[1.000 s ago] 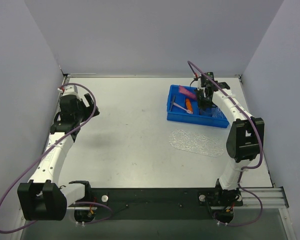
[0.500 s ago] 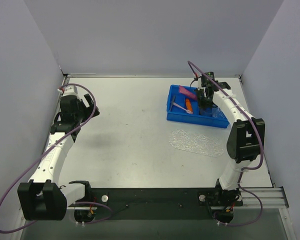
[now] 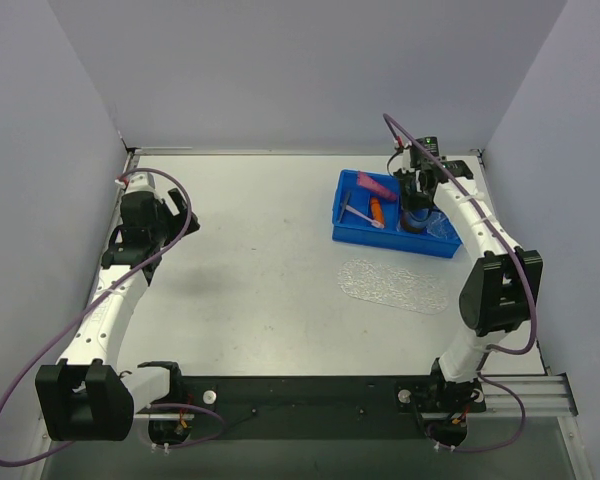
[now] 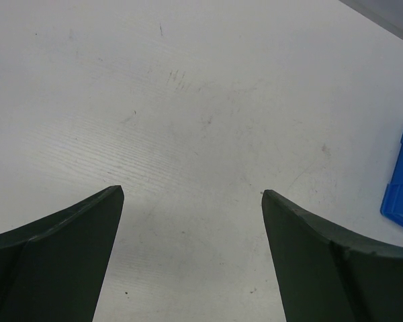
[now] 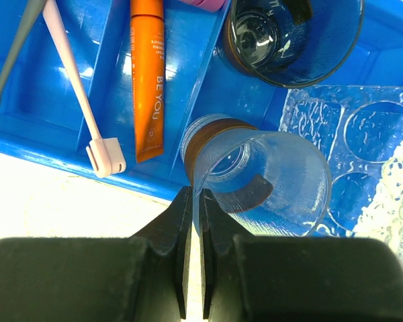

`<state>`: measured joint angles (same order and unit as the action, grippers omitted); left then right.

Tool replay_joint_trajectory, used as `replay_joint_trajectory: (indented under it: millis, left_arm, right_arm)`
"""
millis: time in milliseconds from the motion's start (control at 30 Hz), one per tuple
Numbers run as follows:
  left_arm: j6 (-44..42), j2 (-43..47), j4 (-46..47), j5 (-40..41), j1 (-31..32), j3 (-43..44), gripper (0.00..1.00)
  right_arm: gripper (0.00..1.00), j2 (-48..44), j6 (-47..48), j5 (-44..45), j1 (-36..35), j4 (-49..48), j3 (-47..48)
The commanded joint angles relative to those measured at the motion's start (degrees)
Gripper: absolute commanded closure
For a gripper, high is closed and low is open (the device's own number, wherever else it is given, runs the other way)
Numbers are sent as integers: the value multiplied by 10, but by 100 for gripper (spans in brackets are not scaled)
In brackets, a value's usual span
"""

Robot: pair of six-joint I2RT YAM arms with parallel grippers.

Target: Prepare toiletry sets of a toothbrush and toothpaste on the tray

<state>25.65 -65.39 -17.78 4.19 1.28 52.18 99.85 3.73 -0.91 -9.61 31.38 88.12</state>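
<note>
A: What takes up the most room?

B: The pale grey table (image 3: pixel 260 230). The left arm reaches over its left side, well apart from everything else. The left claw (image 4: pixel 191 193) is spread wide above bare tabletop, with nothing between its fingers.

A: And after that?

B: The blue compartmented plastic bin (image 3: pixel 352 236), at the far right. Just in front of it the flat clear bumpy plastic tray (image 3: pixel 395 285) lies on the table, with nothing on it.

A: Where's the right arm?

B: It is bent over the bin. The right claw (image 5: pixel 195 194) has its fingers pressed together on the thin rim of a clear plastic cup (image 5: pixel 269 181) with a brownish band. I can't tell whether the cup's base touches the bin floor. A second clear cup (image 5: pixel 292 37) stands just behind it, and a clear sheet with round hollows (image 5: pixel 352 127) lies to the right.

A: The toiletries?

B: All are in the bin. The thin pale lilac-white toothbrush (image 5: pixel 70 77) lies in its left part beside a grey-handled brush (image 5: pixel 13 57). The orange soft tube (image 5: pixel 148 80) lies in the next slot. The magenta-pink soft tube (image 3: pixel 373 184) is at the bin's far side.
</note>
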Motion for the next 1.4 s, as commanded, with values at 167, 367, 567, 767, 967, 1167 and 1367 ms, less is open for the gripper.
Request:
replay_joint_trajectory:
  millis: [167, 367, 567, 767, 967, 1167, 1367]
  left_arm:
    - [5, 2, 28, -10, -4, 4, 5]
    - [5, 0, 30, -18, -4, 5, 5]
    - [4, -4, 32, -31, -4, 9, 5]
    - [2, -4, 28, -38, -4, 11, 5]
    - [4, -8, 27, -42, -4, 17, 6]
    - [5, -11, 25, -61, -3, 24, 6]
    - [2, -5, 33, -88, -2, 18, 6]
  right_arm:
    - [100, -44, -14, -36, 6, 7, 44]
    - [100, -59, -23, -53, 6, 13, 52]
    - [100, -75, -14, -50, -1, 20, 51]
    - [100, -94, 9, -52, -2, 25, 50]
    - [100, -109, 28, -66, -3, 25, 49]
    - [100, -135, 52, -74, -12, 26, 44]
    - [100, -171, 75, -70, -29, 25, 26]
